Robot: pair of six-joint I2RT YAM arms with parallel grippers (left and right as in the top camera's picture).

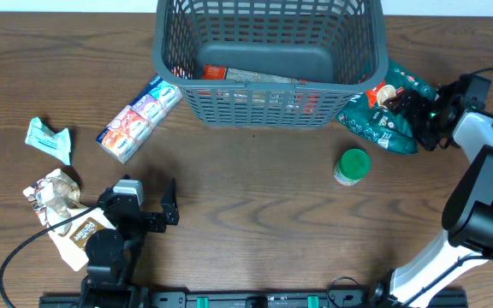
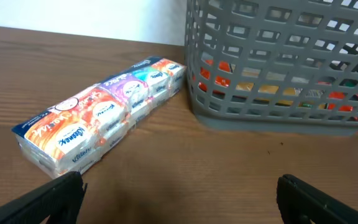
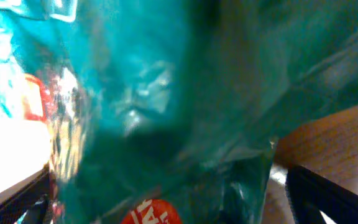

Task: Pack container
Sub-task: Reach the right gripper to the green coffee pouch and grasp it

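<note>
While right end effector (image 1: 405, 114) hangs over teal snack bag (image 1: 371, 118), fingers spread either side, not pinched, you look lined up for grab. Container (image 1: 264, 107) at 12 o'clock on surface (image 1: 255, 192); bag lies against its 4 o'clock corner, short carry. Left end effector (image 1: 166, 212) at 7 o'clock, fingers apart, empty, facing tissue pack (image 1: 139, 117), likely next pick. Right wrist view all blurred teal, contact unreadable. Container far rim cut off; packets (image 2: 272, 90) inside glimpsed through lattice and open top.
</note>
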